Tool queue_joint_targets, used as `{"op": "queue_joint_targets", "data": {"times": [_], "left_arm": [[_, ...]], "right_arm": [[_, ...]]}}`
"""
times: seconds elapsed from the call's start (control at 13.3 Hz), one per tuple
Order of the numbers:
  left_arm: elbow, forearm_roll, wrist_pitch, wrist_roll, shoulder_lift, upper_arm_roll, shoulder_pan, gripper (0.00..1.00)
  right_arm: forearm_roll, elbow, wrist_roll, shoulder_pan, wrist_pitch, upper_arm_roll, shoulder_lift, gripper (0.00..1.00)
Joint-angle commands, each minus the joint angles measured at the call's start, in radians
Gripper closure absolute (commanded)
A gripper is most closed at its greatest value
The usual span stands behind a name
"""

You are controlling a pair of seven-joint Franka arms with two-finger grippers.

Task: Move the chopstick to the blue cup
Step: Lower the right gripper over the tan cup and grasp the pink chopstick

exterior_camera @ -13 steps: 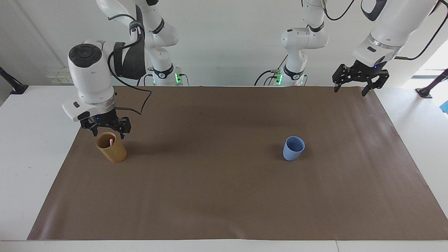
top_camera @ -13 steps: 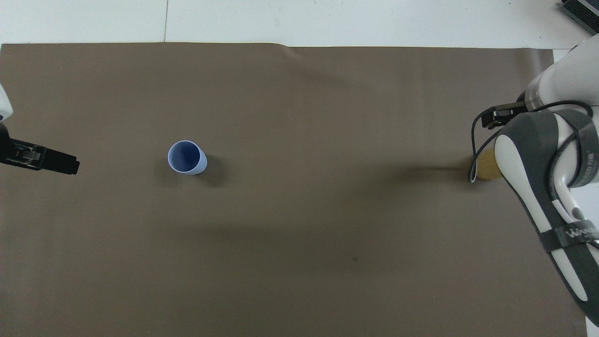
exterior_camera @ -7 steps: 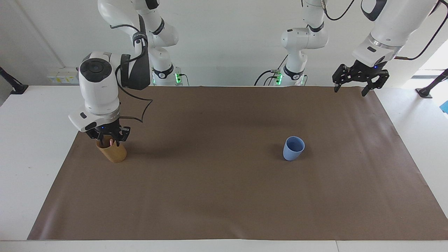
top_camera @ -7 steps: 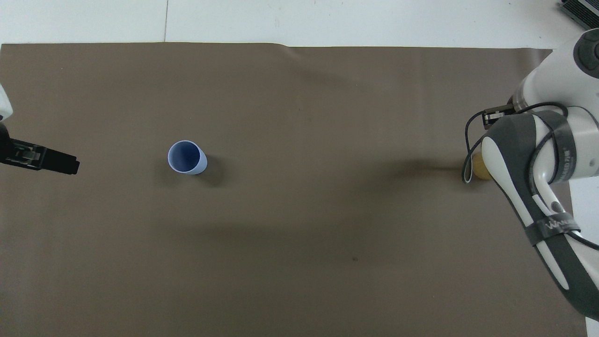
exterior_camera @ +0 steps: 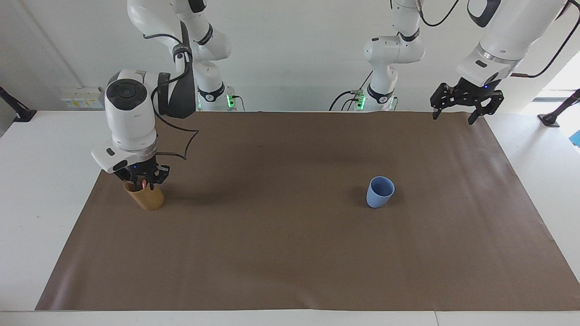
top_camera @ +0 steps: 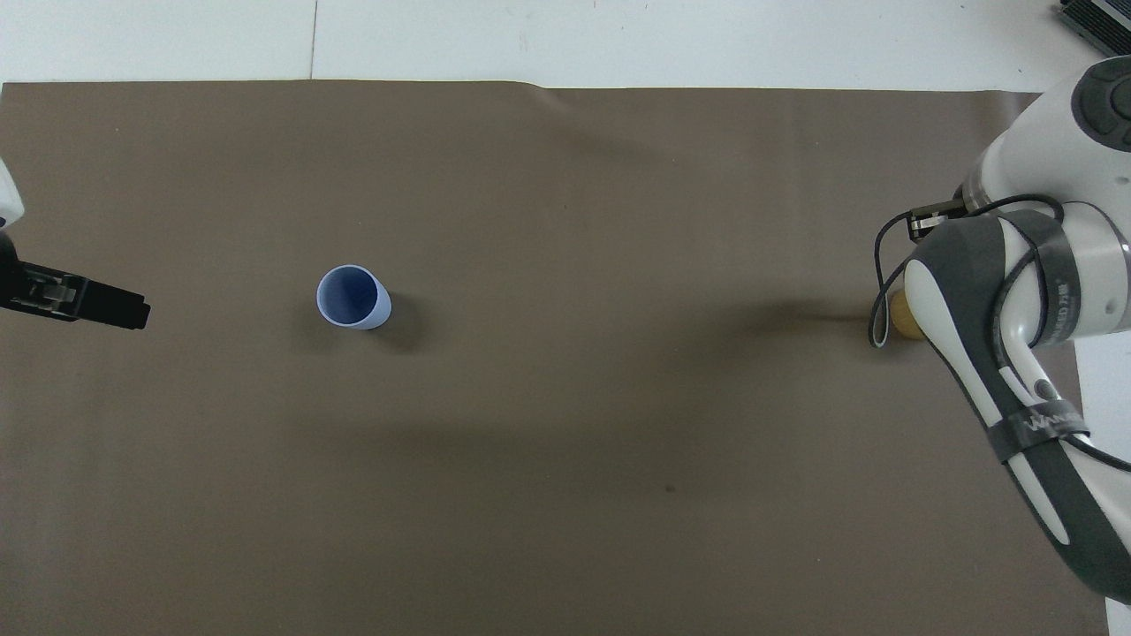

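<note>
Right now I am at the pick-up step: my right gripper [exterior_camera: 141, 179] is down at the mouth of the tan cup [exterior_camera: 146, 196], which stands on the brown mat [exterior_camera: 290, 253] toward the right arm's end of the table. The chopstick [exterior_camera: 144, 184] stands inside that cup, only its pale pink tip showing between the black fingers. From the facing view I cannot tell whether the fingertips have met the stick; the jaws look drawn in narrow around it, but I would not call it a firm grip yet. In the overhead view the right arm hides nearly all of the cup, so it adds nothing there.

My judgement is that the next move calls for a secure pinch on the stick, then a straight lift clear of the tan rim before I carry it across to the blue cup [exterior_camera: 379, 191], which stands upright and well apart, toward the left arm's end.

My left gripper [exterior_camera: 458, 108] waits with jaws spread wide, holding nothing, up over the middle of the mat's edge at its own end of the table.
</note>
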State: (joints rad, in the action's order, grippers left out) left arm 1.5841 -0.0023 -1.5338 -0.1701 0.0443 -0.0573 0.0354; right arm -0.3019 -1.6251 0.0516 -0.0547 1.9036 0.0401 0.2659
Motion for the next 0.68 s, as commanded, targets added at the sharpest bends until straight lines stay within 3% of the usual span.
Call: {"op": "queue_joint_targets", "data": {"times": [0.0,0.45,0.6], "left_arm": [[0.027,-0.005,-0.011,0.001,0.026,-0.009,-0.015,0.0],[0.027,-0.005,-0.011,0.001,0.026,-0.009,-0.015,0.0],[0.027,-0.005,-0.011,0.001,0.026,-0.009,-0.015,0.0]], "right_arm": [[-0.022,-0.01,-0.016,0.006,0.017,-0.006,-0.007,0.97],[-0.01,-0.004,-0.015,0.006,0.017,-0.006,-0.007,1.0],[-0.008,-0.002,-0.015,0.007,0.019,-0.006,-0.005,0.75]]}}
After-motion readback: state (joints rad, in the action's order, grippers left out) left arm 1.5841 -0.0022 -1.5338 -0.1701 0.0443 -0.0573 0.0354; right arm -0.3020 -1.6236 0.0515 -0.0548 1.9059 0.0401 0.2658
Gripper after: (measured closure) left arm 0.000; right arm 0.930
